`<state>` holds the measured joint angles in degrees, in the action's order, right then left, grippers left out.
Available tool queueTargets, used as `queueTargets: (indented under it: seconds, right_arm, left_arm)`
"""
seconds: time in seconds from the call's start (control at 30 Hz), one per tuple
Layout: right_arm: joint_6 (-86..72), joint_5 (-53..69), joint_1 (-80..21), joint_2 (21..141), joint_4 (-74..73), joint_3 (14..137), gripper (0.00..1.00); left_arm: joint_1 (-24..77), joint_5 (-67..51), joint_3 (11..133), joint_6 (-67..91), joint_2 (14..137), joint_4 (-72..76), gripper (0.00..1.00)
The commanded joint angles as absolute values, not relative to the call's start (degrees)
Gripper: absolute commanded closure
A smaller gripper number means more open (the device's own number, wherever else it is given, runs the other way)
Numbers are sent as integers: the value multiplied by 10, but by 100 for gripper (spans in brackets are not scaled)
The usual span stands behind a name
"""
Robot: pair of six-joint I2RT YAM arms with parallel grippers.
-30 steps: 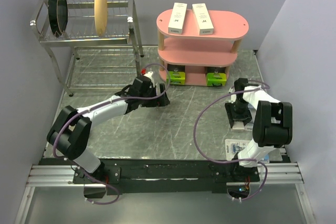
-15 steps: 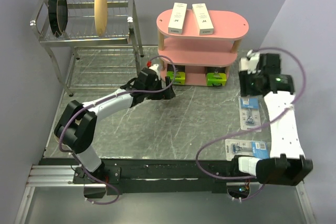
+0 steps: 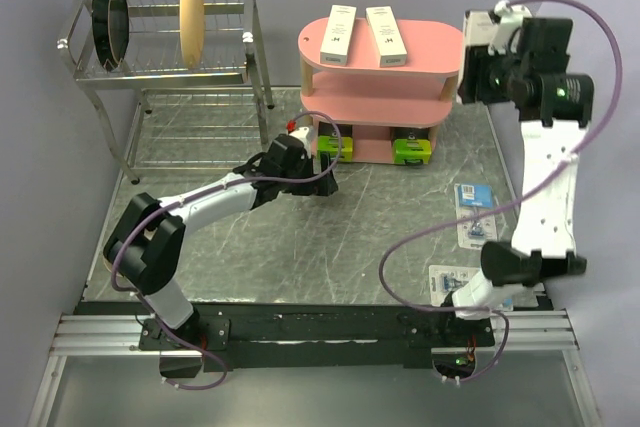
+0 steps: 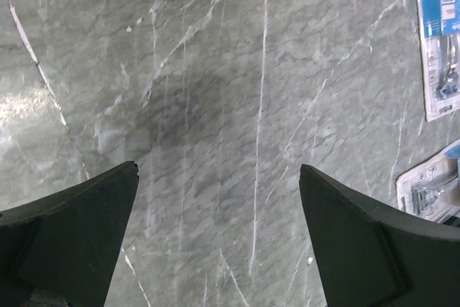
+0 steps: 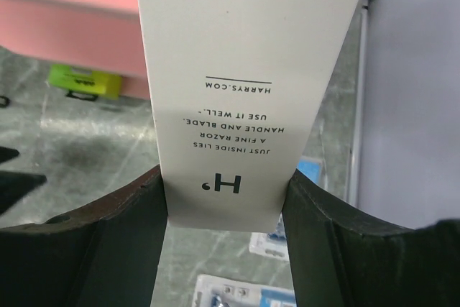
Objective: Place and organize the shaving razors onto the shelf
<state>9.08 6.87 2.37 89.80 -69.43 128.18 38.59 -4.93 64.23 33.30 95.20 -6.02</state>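
The pink shelf (image 3: pixel 440 57) carries two slim white razor boxes (image 3: pixel 338 32) (image 3: pixel 386 34) on its top board and two black-and-lime boxes (image 3: pixel 337 147) (image 3: pixel 412 150) on the bottom tier. My right gripper (image 3: pixel 490 72) is raised beside the top board's right end, shut on a third white box (image 3: pixel 474 67). In the right wrist view that box (image 5: pixel 248 106) sits between the gripper (image 5: pixel 223 185) fingers. Two blister packs (image 3: pixel 475 215) (image 3: pixel 452 282) lie on the table at the right. My left gripper (image 3: pixel 326 183) hovers open and empty in front of the shelf, its fingers wide over bare table (image 4: pixel 218 170).
A metal dish rack (image 3: pixel 170 67) at the back left holds black pans (image 3: pixel 110 17) and a tan bowl (image 3: pixel 191 17). Purple walls close in on both sides. The blister packs (image 4: pixel 442 48) (image 4: pixel 435 188) lie to the right of the left gripper.
My right arm has risen from the table's right side to beside the shelf's top board, carrying the white box. The left gripper has shifted slightly right.
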Motion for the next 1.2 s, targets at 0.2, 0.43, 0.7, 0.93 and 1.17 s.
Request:
queueTargets:
  seconds: [0.2,0.43,0.7,0.93,1.17]
  right_arm:
    - [39,67,-33,997,-604,1393,52]
    - [20,60,-40,1026,-565,1415,52]
    - [18,53,-42,1057,-554,1415,51]
    - [15,35,-49,1078,-550,1415,45]
    - [-20,22,-49,1052,-498,1398,21]
  left_arm:
    - [388,-44,617,316,904,-45,0]
    - [389,-42,613,314,901,-43,0]
    - [389,-47,620,317,912,-40,1]
    - [389,-47,625,320,918,-40,0]
    - [389,-49,626,320,921,-39,1]
